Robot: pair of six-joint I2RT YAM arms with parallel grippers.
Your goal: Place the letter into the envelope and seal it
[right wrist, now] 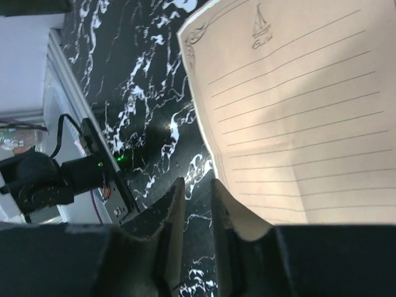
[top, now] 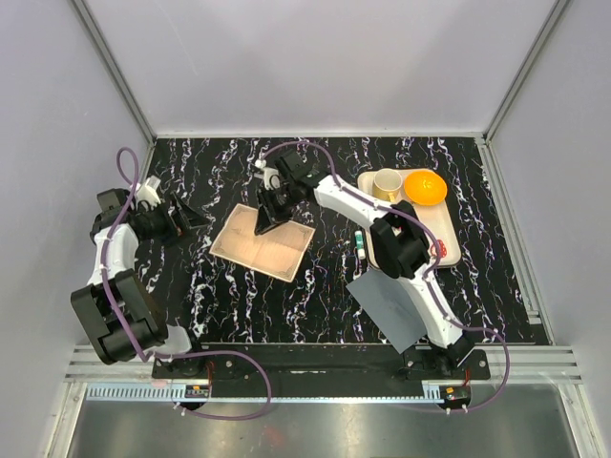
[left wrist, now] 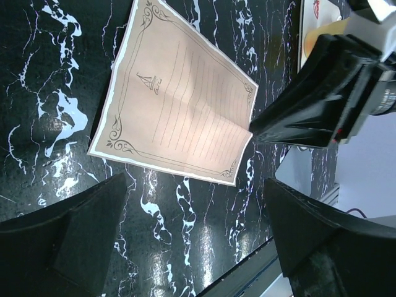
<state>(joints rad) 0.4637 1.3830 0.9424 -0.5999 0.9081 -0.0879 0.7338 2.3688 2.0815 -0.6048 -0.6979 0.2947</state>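
Letter: one sheet (top: 263,243), flat on the surface (top: 430,172), mid-left.
Envelope: one (top: 387,303), near the front right, partly under the right arm, well apart from the letter.
Right gripper (right wrist: 193,207): fingers almost together above the letter's far edge, with no paper seen in the slit. I cannot tell if it has a hold.
Left gripper (top: 194,220): wide open, empty, beside the letter.
Risk: the thin sheet may slide or crumple under the fingertips instead of lifting.
Others: one tray (top: 449,243), one cup (top: 387,184), one bowl (top: 424,186).
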